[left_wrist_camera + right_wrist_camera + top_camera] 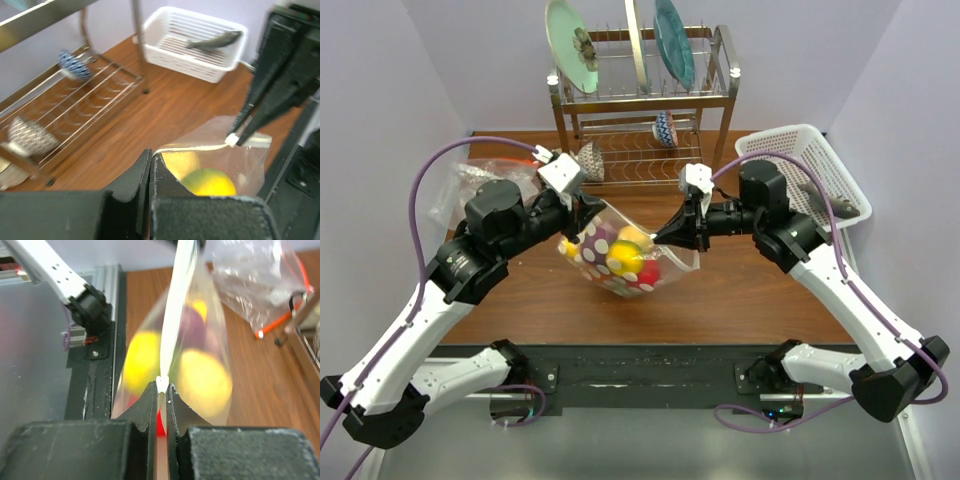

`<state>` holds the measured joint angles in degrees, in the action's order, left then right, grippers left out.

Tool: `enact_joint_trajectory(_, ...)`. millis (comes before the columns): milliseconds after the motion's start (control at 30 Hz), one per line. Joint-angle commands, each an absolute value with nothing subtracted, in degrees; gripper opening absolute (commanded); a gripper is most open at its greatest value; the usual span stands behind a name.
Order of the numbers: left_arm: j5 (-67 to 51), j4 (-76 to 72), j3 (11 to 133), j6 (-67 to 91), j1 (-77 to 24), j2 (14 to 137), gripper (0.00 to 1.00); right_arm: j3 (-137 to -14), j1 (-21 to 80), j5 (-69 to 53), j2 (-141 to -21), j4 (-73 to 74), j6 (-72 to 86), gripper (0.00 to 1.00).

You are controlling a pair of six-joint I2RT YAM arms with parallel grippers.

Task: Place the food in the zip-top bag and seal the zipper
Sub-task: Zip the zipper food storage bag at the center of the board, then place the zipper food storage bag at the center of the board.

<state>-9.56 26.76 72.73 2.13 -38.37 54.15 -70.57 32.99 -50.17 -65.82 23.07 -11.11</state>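
The left end effector had its two dark fingers pressed together on one end of the mouth of the clear zip-top bag printed with white polka dots. The right end effector was clamped shut on the small white slider of the thin pale zipper strip, partway along the mouth. Between the two pinches the strip ran taut and straight, and the bag hung below it, lifted off the brown wooden desk. Holding one end and the slider this way probably kept the mouth edge stretched flat so the two lips would line up for sealing. Whether the zipper was already pressed closed along its length could not be told. Just below both sets of fingers, inside the bag, sat the small bright toy food: yellow rounds, a red one and something purple, bunched at the bottom. Loading therefore looked done, with sealing the step in hand.

Beyond the right end effector, well apart, a white slatted plastic basket stood at the desk's edge. Beyond the left lay a crumpled plain clear plastic bag with a red-orange edge. Past the hanging bag, a metal dish rack closed off the far side. Toward the arm bases nothing showed between the bag and the desk's near edge, so that seemed the freest direction for any lowering.
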Motion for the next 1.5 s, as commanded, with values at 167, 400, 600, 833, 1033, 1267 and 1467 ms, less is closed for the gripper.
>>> enact_joint_trajectory(167,13.9,25.5,77.5,3.9,-33.9,54.7,0.00,-68.1,32.9,-39.6,-62.1,32.0,-6.3,0.00)
enact_joint_trajectory(400,18.5,25.8,75.8,4.2,-32.0,55.7,0.00,-68.6,32.9,-33.9,-61.2,37.4,-4.0,0.00)
enact_joint_trajectory(600,17.7,24.9,73.8,4.1,-29.9,56.6,0.00,-69.9,32.9,-27.7,-61.0,42.6,-3.0,0.00)
enact_joint_trajectory(833,15.4,23.6,72.2,4.4,-28.1,57.0,0.00,-69.4,33.0,-25.1,-60.9,45.7,-3.1,0.00)
enact_joint_trajectory(1033,14.0,22.9,71.1,4.5,-27.3,57.3,0.00,-70.0,32.9,-23.0,-61.3,45.4,-2.8,0.00)
enact_joint_trajectory(1267,10.6,20.2,68.6,6.1,-25.8,60.5,0.00,-74.2,33.0,-14.7,-66.3,43.3,1.2,0.00)
enact_joint_trajectory(1467,6.8,16.1,68.7,10.4,-22.6,67.0,0.00,-75.1,32.8,-4.0,-73.1,33.6,4.7,0.00)
